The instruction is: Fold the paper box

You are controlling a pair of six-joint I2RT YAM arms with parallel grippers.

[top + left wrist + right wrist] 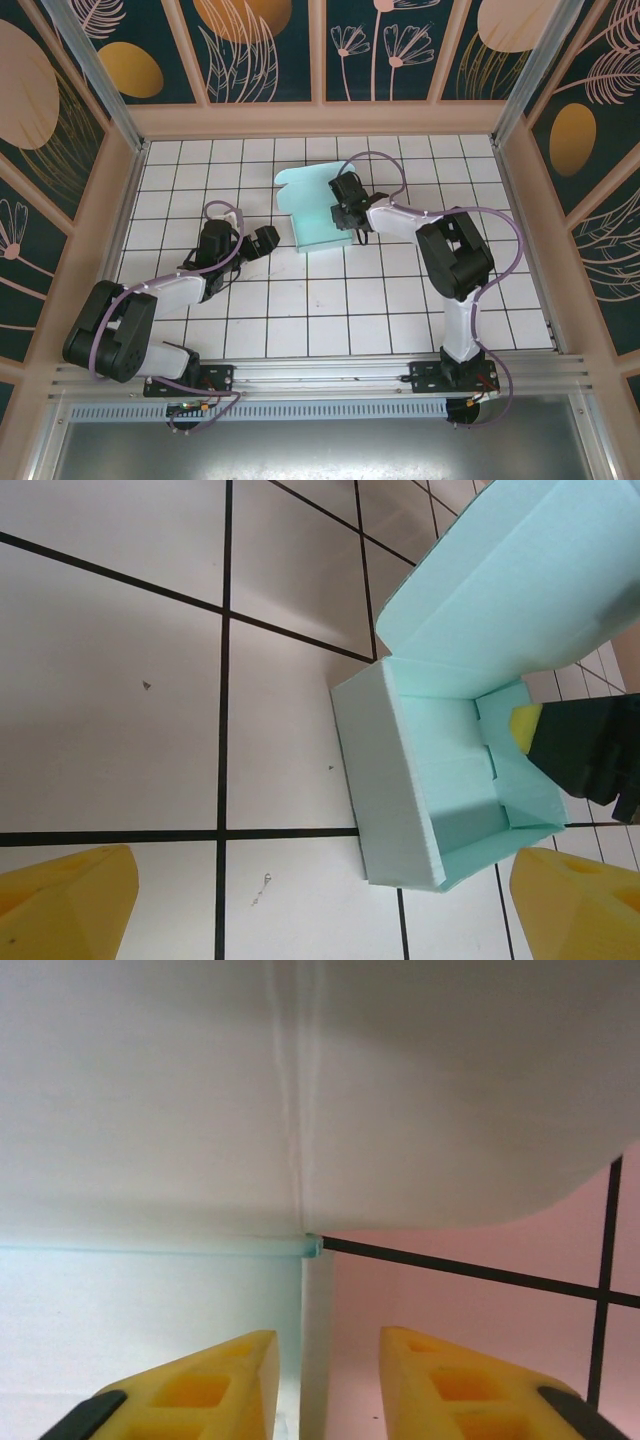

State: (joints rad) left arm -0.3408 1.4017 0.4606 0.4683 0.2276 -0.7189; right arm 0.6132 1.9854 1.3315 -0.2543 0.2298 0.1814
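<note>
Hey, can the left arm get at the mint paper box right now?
Probably yes. The left arm's yellow fingers stand open, facing the pale mint card box with only white tiles between them; the right arm's fingers are at its far wall.

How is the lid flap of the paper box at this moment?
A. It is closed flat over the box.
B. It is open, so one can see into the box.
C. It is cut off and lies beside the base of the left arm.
B: in the left wrist view the lid flap of the paper box stands open behind the walls, and one can see into the box.
</note>
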